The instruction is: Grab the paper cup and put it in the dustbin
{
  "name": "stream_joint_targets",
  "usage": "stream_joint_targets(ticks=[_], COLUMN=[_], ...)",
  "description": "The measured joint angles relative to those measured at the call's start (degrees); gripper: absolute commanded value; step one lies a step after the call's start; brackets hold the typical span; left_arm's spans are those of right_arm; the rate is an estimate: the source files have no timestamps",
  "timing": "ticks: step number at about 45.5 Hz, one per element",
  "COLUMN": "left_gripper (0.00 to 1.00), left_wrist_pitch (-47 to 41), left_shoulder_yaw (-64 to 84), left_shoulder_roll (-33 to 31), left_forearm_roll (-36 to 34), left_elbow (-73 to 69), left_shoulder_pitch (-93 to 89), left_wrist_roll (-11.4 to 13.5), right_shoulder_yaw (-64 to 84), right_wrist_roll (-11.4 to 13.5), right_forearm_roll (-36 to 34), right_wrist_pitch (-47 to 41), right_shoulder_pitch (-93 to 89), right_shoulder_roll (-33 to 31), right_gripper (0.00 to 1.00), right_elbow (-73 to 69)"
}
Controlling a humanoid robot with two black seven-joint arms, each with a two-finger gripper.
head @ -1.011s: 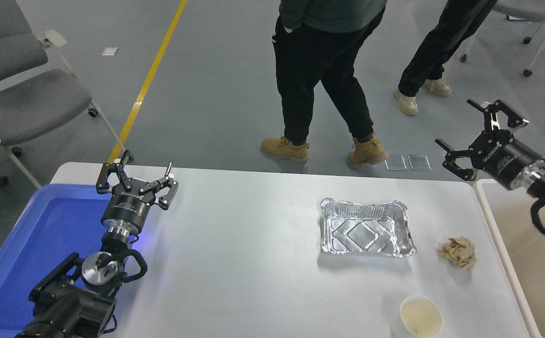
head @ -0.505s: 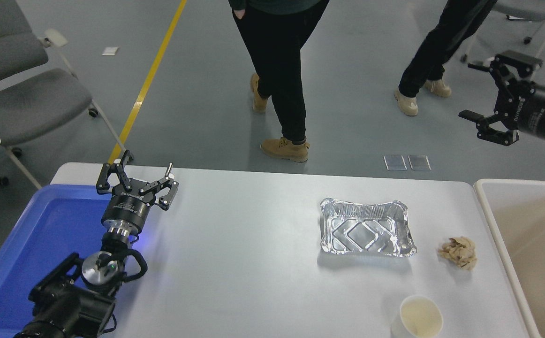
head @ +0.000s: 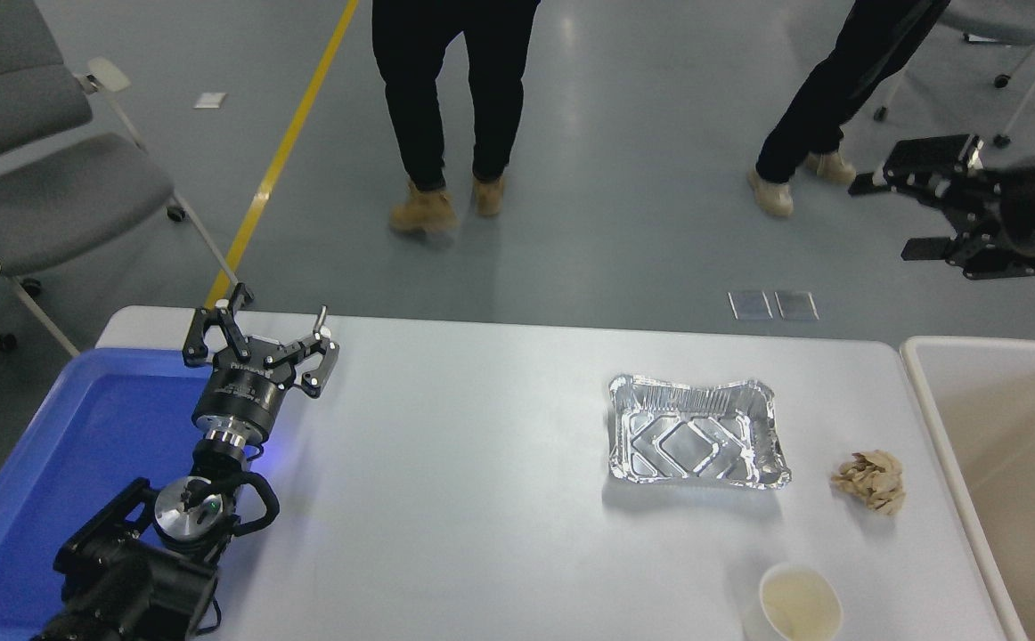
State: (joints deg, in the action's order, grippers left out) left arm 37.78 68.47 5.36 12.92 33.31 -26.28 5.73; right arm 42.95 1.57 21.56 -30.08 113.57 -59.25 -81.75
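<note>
The white paper cup (head: 798,604) stands upright at the table's near edge, toward the right, its cream inside showing. The beige dustbin (head: 918,361) stands beside the table's right edge, its thick rim and inside partly in view. My right gripper (head: 896,209) is open and empty, raised high beyond the table's far right corner, far from the cup. My left gripper (head: 259,334) is open and empty, parked at the lower left by the blue tray.
A rectangular foil tray (head: 697,432) lies right of the table's middle. A crumpled tan paper wad (head: 870,481) lies between it and the dustbin. A blue tray (head: 54,463) sits at the left. Two people's legs (head: 446,98) stand beyond the table. Grey chairs (head: 45,178) stand at the far left and far right.
My right gripper has risen from just above the dustbin's far corner to high up at the right edge, turning sideways. One person has walked leftward beyond the table. The cup has not moved.
</note>
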Motion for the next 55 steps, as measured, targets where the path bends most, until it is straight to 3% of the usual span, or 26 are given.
stream_joint_targets(ticks=[15,31,43,55], left_gripper=[0.99,0.99,0.99,0.99], left_wrist_pitch=[0.0,-0.06,-0.07,-0.07], left_shoulder_yaw=[0.0,0.0,0.0,0.0], left_shoulder_roll=[0.0,0.0,0.0,0.0], left_forearm_roll=[0.0,0.0,0.04,0.04], left_elbow=[0.0,0.0,0.0,0.0], left_shoulder_pitch=[0.0,0.0,0.0,0.0], left_wrist_roll=[0.0,0.0,0.01,0.05], right_shoulder_yaw=[19.86,31.27,35.09,39.55], right_wrist_roll=[-0.21,-0.39,-0.42,-0.48], right_forearm_roll=[5.77,7.19,6.55,1.64], right_wrist_pitch=[-0.33,-2.98,-6.58,-8.92], right_shoulder_pitch=[15.81,26.17,29.4,30.49], right_shoulder_roll=[2.38,11.38,19.49,25.35], right_gripper=[1.0,1.0,1.0,1.0], right_elbow=[-11.91,-17.11,-17.93,-18.16])
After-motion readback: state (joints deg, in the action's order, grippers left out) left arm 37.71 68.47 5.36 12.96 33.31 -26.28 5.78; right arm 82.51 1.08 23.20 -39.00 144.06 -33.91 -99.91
